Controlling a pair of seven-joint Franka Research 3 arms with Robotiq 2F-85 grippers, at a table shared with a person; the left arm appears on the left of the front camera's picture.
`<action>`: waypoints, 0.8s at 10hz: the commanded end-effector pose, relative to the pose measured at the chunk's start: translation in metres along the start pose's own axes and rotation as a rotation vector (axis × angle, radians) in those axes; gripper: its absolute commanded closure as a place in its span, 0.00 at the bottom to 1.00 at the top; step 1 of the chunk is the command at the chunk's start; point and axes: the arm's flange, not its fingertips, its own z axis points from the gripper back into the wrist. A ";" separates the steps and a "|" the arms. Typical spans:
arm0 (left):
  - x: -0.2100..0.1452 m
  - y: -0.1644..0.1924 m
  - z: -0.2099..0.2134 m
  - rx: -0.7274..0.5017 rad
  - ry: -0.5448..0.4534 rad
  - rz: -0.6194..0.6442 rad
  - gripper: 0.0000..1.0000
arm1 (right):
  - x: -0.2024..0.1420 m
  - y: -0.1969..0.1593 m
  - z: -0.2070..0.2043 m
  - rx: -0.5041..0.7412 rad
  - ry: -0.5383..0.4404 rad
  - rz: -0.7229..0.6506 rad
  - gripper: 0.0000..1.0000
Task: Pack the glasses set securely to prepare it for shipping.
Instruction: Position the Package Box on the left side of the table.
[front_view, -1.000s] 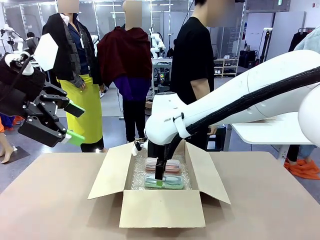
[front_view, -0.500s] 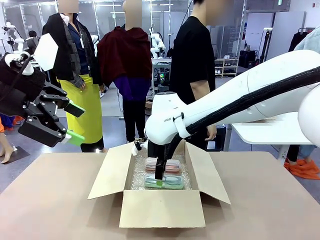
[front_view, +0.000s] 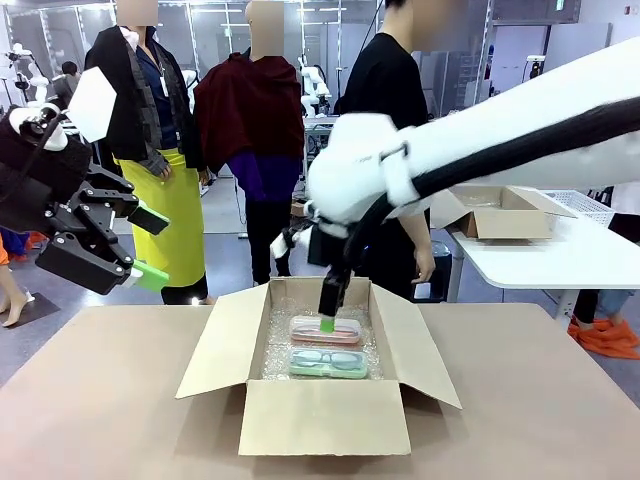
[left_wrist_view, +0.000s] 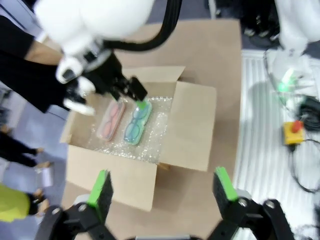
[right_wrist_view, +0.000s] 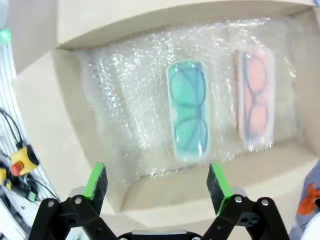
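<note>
An open brown cardboard box (front_view: 325, 415) lined with bubble wrap stands mid-table. Inside lie the glasses set: the pale pink case (front_view: 325, 331) at the back and the mint green case (front_view: 328, 362) in front of it, side by side and flat. My right gripper (front_view: 327, 318) hangs open above the box, nearer the mint case, holding nothing. Looking down from the right wrist, its fingers (right_wrist_view: 156, 182) frame the mint case (right_wrist_view: 188, 110), with the pink case (right_wrist_view: 256, 105) off to the right. My left gripper (front_view: 155, 245) is open and raised at the far left. Its wrist view (left_wrist_view: 161, 186) takes in the box (left_wrist_view: 192, 130) and both cases (left_wrist_view: 136, 122) from above.
A person in a black shirt (front_view: 385, 120) stands behind the box at the far side. A white side table (front_view: 560, 265) at the right carries another cardboard box (front_view: 500, 210). A yellow stop button (left_wrist_view: 291, 131) sits on a white ribbed surface beside the table. Brown tabletop (front_view: 100, 400) surrounds the box.
My right arm has swung upward, lifting its open gripper from down at the mint case to above the box. Both cases stay where they lay. The left arm has not moved.
</note>
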 end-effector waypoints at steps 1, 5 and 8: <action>-0.001 -0.001 0.002 -0.013 0.004 -0.004 0.00 | -0.075 0.021 0.011 -0.025 -0.154 -0.101 0.00; -0.001 -0.001 0.002 -0.013 0.004 -0.004 0.00 | -0.241 0.046 0.053 -0.091 -0.415 -0.395 0.00; -0.001 -0.001 0.002 -0.013 0.004 -0.004 0.00 | -0.352 0.056 0.078 -0.136 -0.530 -0.625 0.00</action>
